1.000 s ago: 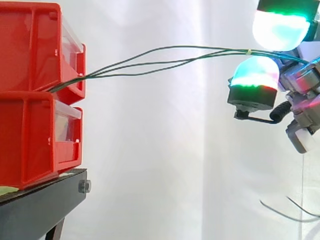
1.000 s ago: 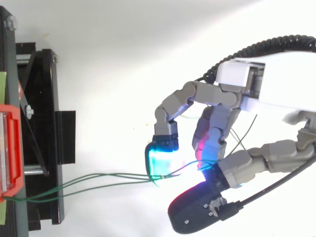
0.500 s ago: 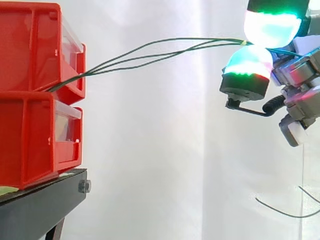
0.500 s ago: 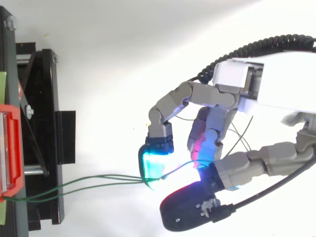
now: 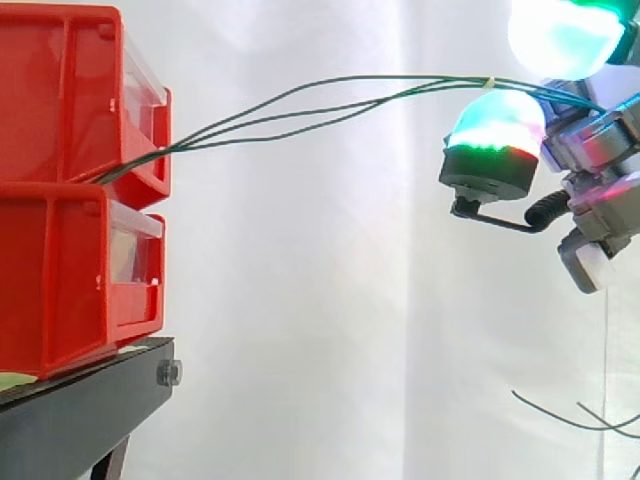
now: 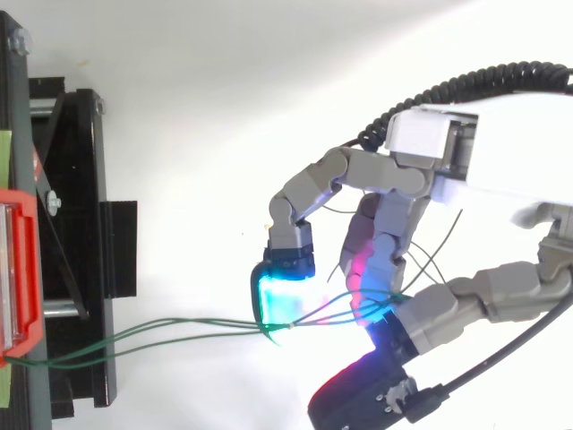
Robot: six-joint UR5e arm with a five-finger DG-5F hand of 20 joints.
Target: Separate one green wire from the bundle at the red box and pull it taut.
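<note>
With the green wires point(image 5: 200, 138) hung slack from the upper red box point(image 5: 60, 100) to the hand point(image 6: 385, 224), whose fingers are curled loosely round all of them, the whole bundle could be dragged instead of one wire being singled out.

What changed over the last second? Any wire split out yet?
The hand first shifted toward the red bins and a little up, carrying the green wires along. Then its upper pad lifted off the lower pad, opening the pinch at the pale tie. Unchanged: no wire is split out, they stay bundled at the tie, bowed, lying across the lower pad. The bins have not moved.
</note>
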